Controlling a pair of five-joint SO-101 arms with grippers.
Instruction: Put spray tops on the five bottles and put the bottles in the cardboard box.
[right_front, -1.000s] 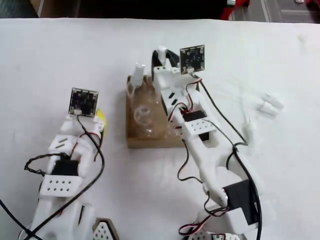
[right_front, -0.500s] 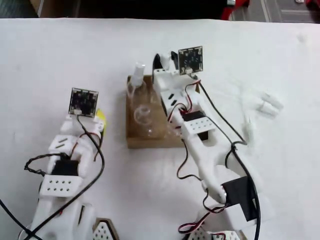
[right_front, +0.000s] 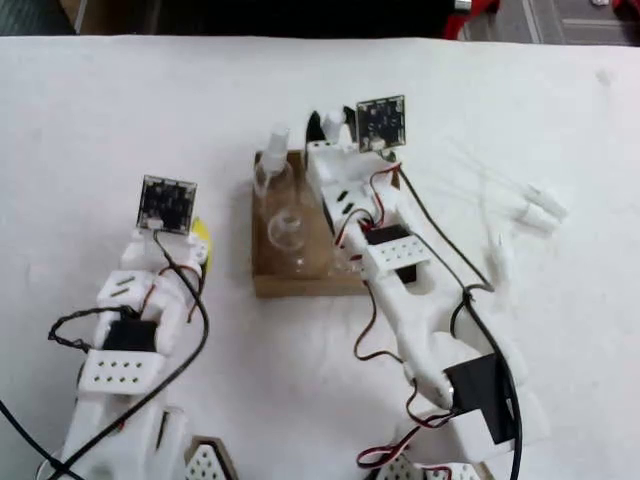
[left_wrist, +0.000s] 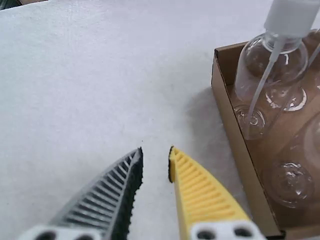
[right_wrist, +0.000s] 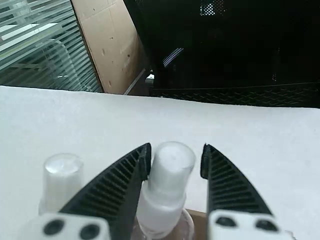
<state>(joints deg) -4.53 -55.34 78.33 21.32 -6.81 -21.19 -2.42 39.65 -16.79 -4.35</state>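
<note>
A cardboard box (right_front: 262, 275) sits mid-table with several clear bottles in it. One bottle (right_front: 273, 160) at its far left corner wears a spray top, as the left wrist view confirms (left_wrist: 272, 55). My right gripper (right_front: 330, 122) hangs over the box's far edge, its fingers straddling the white spray top of another bottle (right_wrist: 171, 170). A narrow gap shows on one side, so the gripper (right_wrist: 175, 150) is slightly open. My left gripper (left_wrist: 155, 150) rests low over the cloth left of the box, slightly open and empty. Loose spray tops (right_front: 540, 210) lie to the right.
A white cloth covers the table. The box wall (left_wrist: 240, 150) stands close beside the left gripper's yellow finger (left_wrist: 200, 195). Another loose spray top (right_front: 497, 262) lies near the right arm's cables. The table's far edge borders dark furniture.
The right gripper has shifted slightly towards the box with the capped bottle between its fingers. The left arm has stayed still.
</note>
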